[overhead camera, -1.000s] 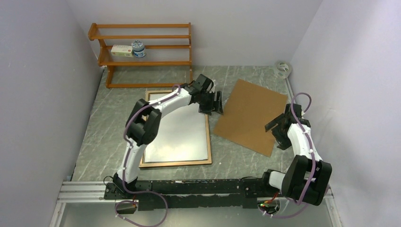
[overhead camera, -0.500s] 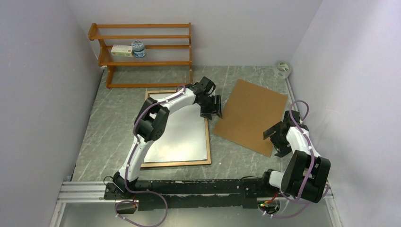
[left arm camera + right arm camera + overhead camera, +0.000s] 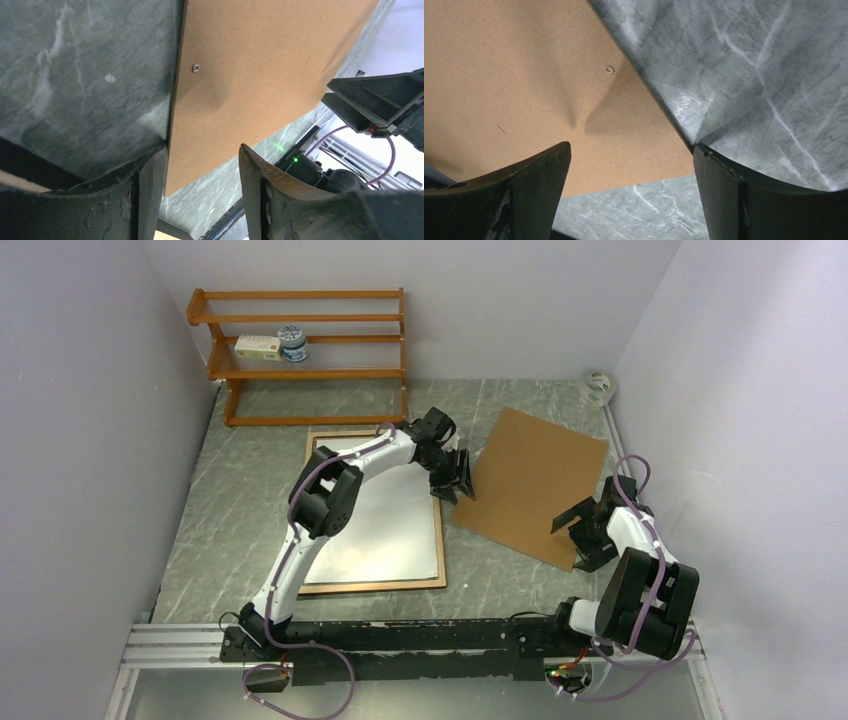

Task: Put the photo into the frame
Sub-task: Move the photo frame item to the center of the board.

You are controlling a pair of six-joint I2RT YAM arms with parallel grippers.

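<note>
Hovering over the backing board's (image 3: 535, 475) edges, left claw (image 3: 202, 147) is half open and right claw (image 3: 631, 146) gapes wide.

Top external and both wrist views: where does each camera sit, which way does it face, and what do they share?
Top external: high behind the bases, facing down at the table; shows left gripper, right gripper.
Left wrist: on the left arm, facing down at the backing board edge; own fingers below.
Right wrist: on the right arm, facing down at the backing board's corner; own fingers below.
Shared: all show the backing board.
</note>
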